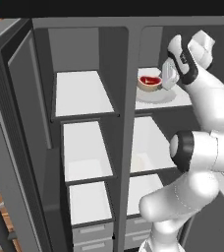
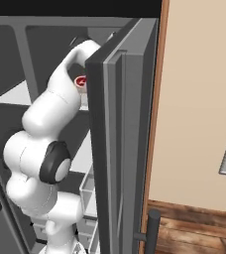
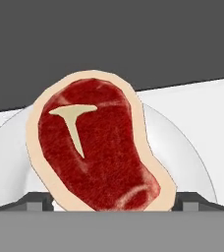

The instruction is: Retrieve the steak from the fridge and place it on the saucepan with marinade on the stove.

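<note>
The fridge (image 1: 126, 123) stands with both doors open. On its upper right shelf the steak (image 1: 150, 81), red with a pale beige rim, is just above a white plate (image 1: 155, 97). My gripper (image 1: 169, 78) reaches into that shelf from the right, level with the steak. In the hand view the steak (image 3: 97, 147) is very close, and so is my gripper (image 3: 113, 201), one dark fingertip (image 3: 38, 200) at each side of the steak's near end. Whether they touch it I cannot tell. A sliver of steak (image 2: 80, 81) shows behind the arm. The saucepan, marinade and stove are out of view.
The fridge's right door (image 2: 120, 149) stands open close beside my arm. White shelves (image 1: 82, 93) fill the left compartment, with grey drawers (image 1: 92, 234) at the bottom. A beige wall (image 2: 199, 99) lies beyond the door, and wooden floor (image 2: 194, 228) below.
</note>
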